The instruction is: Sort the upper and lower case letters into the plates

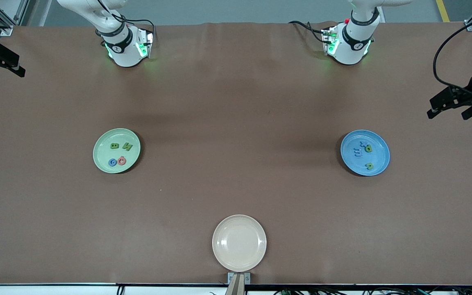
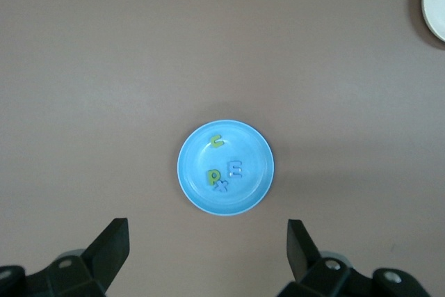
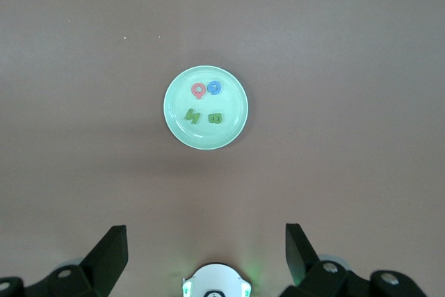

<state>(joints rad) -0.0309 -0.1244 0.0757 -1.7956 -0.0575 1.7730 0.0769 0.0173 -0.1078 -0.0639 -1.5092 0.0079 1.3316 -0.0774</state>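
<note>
Green, blue and pink-red letters lay sorted in two plates. The pale green plate [image 1: 116, 150], toward the right arm's end of the table, held the green B [image 1: 114, 146] and green N [image 1: 127, 146] side by side, with the blue G [image 1: 113, 162] and pink-red Q [image 1: 122, 160] touching each other nearer the front camera. The bright blue plate [image 1: 365, 152], toward the left arm's end, held the green p [image 1: 368, 148], the blue m [image 1: 358, 153] and the green u [image 1: 369, 166]; a small blue shape touching the p was probably the x [image 2: 222, 186], though it blended into the plate.

A cream-beige plate [image 1: 239, 243] sat between the two, nearest the front camera, with nothing in it. All three rested well apart on the brown table [image 1: 236, 102].

The left gripper [image 2: 208, 252] hung high over the table beside the blue plate, its fingers [image 2: 111, 241] spread wide and holding nothing. The right gripper [image 3: 205, 255] hung likewise high over the table beside the green plate, fingers [image 3: 108, 248] wide apart and empty. The left arm was moving while the right arm waited.
</note>
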